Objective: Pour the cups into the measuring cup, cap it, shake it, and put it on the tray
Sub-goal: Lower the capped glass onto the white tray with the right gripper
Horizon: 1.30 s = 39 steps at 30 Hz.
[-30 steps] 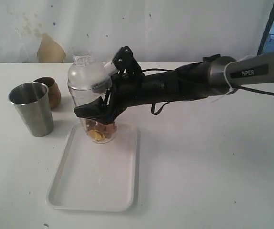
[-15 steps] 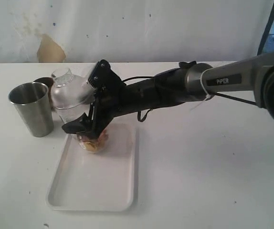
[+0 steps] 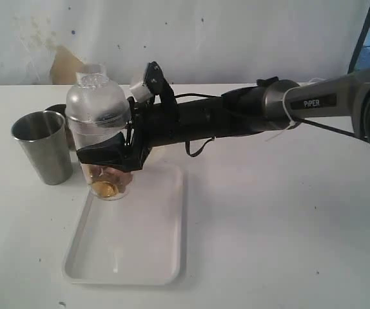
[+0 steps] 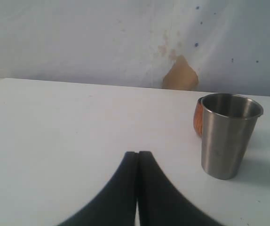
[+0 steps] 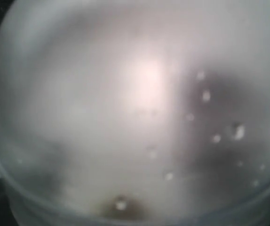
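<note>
Right wrist view: cap (image 5: 139,94) fills frame, blurred

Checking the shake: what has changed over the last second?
The right gripper, still clamped on the capped measuring cup, swung it toward the steel tumbler, tipped it, then righted it nearer the tumbler, at the far corner of the tray. Tumbler, copper cup and tray stayed put.
</note>
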{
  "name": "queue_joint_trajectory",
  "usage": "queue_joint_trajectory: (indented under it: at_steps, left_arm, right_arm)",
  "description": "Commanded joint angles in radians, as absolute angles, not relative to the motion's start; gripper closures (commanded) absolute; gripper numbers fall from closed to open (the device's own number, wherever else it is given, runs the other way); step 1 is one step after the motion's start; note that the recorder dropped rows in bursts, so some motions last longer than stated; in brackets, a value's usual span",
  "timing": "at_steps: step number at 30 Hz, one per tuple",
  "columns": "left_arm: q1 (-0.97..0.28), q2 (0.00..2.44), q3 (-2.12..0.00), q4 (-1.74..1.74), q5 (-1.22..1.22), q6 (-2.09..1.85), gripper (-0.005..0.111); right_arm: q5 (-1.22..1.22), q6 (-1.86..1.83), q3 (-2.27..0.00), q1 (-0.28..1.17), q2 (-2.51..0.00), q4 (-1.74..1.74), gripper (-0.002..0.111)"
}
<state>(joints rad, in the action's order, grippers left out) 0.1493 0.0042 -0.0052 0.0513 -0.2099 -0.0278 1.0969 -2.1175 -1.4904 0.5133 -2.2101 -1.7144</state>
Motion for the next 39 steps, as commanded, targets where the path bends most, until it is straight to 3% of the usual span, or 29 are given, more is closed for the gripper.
queue_joint_trajectory:
  at_steps: [1, 9, 34, 37, 39]
  left_arm:
    - [0.150, 0.000, 0.000, 0.051, -0.202, -0.026, 0.107]
    - [0.150, 0.000, 0.000, 0.051, -0.202, -0.026, 0.107]
    - [0.150, 0.000, 0.000, 0.051, -0.202, -0.026, 0.107]
    - [0.150, 0.000, 0.000, 0.051, -0.202, -0.026, 0.107]
    - [0.150, 0.000, 0.000, 0.051, -0.202, -0.026, 0.107]
  right_arm:
    - [0.975, -2.142, -1.490, 0.490, -2.207, -1.744, 0.108]
    - [1.177, -2.142, -1.559, 0.489, -2.288, -1.744, 0.108]
    - [1.047, -2.142, -1.617, 0.487, -2.350, -1.731, 0.107]
    - [1.029, -2.142, -1.617, 0.487, -2.350, -1.664, 0.092]
    - [1.029, -2.142, -1.617, 0.487, -2.350, -1.621, 0.066]
